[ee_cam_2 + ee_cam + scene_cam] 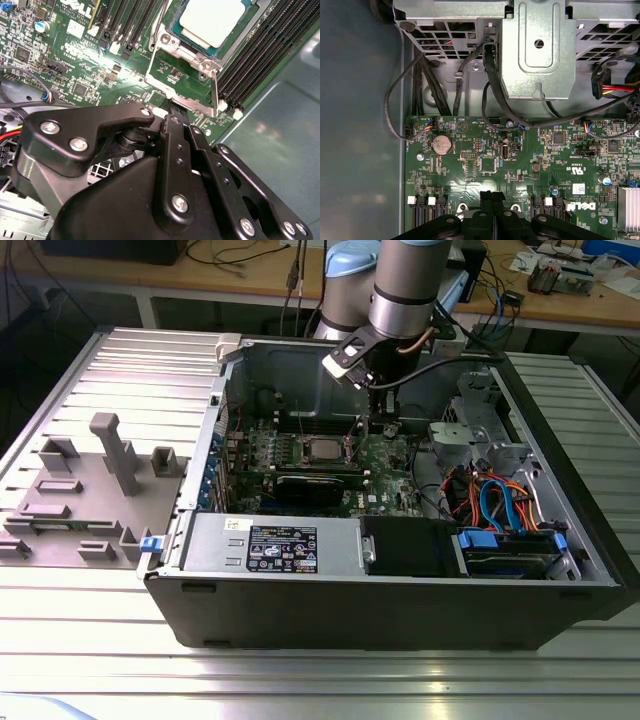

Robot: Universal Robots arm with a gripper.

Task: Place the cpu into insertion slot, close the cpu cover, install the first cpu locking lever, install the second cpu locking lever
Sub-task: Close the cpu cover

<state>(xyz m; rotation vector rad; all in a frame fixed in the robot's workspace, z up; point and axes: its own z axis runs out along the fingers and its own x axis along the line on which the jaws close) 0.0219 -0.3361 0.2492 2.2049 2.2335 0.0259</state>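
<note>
Open computer case (400, 620) on slatted table (100, 640); inside, on motherboard (75, 60), cpu (217, 20) seated in insertion slot (176, 34), cpu cover (195, 104) swung open between slot and gripper (176, 112), seemingly touching its tip; memory slots (260, 55) flanking the slot

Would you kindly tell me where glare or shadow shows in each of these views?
In the second wrist view, a light glares white off the board and washes the cpu pale, while the claw is dark; in the first wrist view, the board is evenly lit, the case floor dim; in the exterior view, the table slats shine.
</note>
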